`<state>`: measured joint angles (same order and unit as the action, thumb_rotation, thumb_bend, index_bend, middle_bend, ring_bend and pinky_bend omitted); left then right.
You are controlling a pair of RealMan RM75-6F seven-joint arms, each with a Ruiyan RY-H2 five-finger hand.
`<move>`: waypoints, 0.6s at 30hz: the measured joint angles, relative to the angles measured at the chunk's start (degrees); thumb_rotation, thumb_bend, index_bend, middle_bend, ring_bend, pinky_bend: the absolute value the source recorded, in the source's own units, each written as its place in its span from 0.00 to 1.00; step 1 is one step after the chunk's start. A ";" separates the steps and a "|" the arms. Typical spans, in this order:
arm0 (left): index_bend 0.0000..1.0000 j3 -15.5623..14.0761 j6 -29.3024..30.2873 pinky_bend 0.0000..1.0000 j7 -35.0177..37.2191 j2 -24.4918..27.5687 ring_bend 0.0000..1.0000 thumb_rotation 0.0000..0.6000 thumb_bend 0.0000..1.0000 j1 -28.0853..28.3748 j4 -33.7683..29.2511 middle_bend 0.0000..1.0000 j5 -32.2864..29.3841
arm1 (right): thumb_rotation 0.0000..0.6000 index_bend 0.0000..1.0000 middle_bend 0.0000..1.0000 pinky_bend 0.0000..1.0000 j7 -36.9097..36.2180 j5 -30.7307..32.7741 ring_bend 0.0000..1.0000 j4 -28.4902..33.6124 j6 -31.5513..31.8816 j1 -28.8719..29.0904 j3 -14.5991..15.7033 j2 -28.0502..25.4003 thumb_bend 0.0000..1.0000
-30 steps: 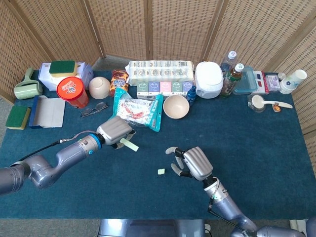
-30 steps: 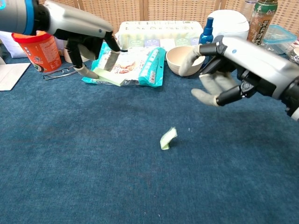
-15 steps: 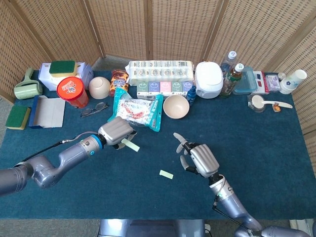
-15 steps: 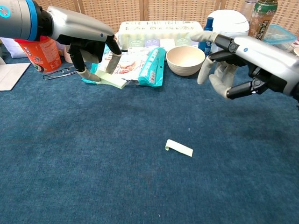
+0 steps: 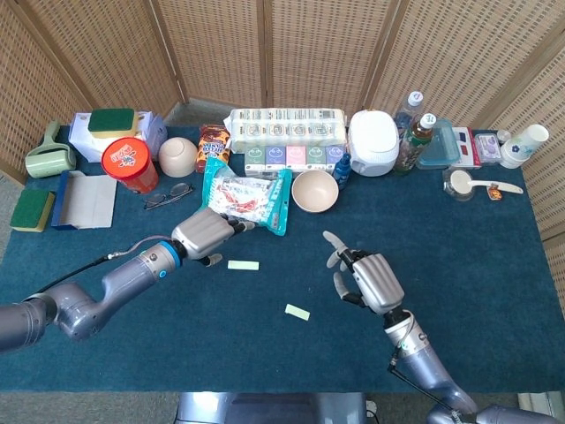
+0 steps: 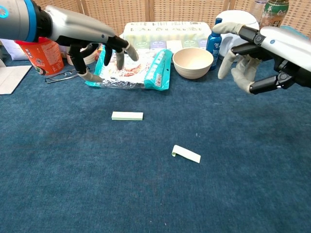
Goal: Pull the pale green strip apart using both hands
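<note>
Two pale green strip pieces lie apart on the blue tablecloth. One flat piece [image 5: 243, 265] [image 6: 127, 115] rests just right of my left hand. The other piece [image 5: 297, 312] [image 6: 186, 154], curled at one end, lies nearer the table's front. My left hand [image 5: 206, 235] [image 6: 95, 46] hovers with its fingers spread and holds nothing. My right hand [image 5: 369, 281] [image 6: 252, 53] is raised to the right of both pieces, fingers apart and empty.
Behind the left hand lies a snack bag [image 5: 245, 198] [image 6: 131, 68]. A beige bowl [image 5: 315, 191] [image 6: 193, 61], a red canister [image 5: 129, 164], glasses [image 5: 168, 194], a multipack of cups [image 5: 287, 129], a white cooker [image 5: 373, 141] and bottles [image 5: 415, 141] line the back.
My left hand let go of its strip piece, which now lies flat on the cloth, and spread its fingers. My right hand drew further right and up, away from the other piece.
</note>
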<state>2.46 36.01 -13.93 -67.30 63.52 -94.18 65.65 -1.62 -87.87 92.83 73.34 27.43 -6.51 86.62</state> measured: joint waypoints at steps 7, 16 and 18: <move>0.11 -0.72 7.41 0.59 0.73 4.20 0.32 1.00 0.30 -5.61 -3.96 0.28 0.76 | 1.00 0.04 0.38 0.42 1.41 1.70 0.37 -0.28 0.03 -0.62 -0.50 -1.64 0.61; 0.13 -4.68 23.60 0.57 2.06 11.56 0.31 1.00 0.30 -19.86 -10.13 0.28 3.67 | 1.00 0.09 0.28 0.18 5.63 4.95 0.20 -1.01 1.44 -3.13 -0.82 -4.76 0.61; 0.13 -5.73 26.65 0.57 2.73 12.94 0.31 1.00 0.30 -23.01 -10.97 0.28 4.49 | 1.00 0.09 0.27 0.17 6.93 5.34 0.18 -1.12 2.10 -3.83 -0.69 -5.25 0.61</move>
<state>-3.27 62.65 -11.19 -54.35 40.51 -105.15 70.14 5.31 -82.52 91.70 75.44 23.61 -7.20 81.37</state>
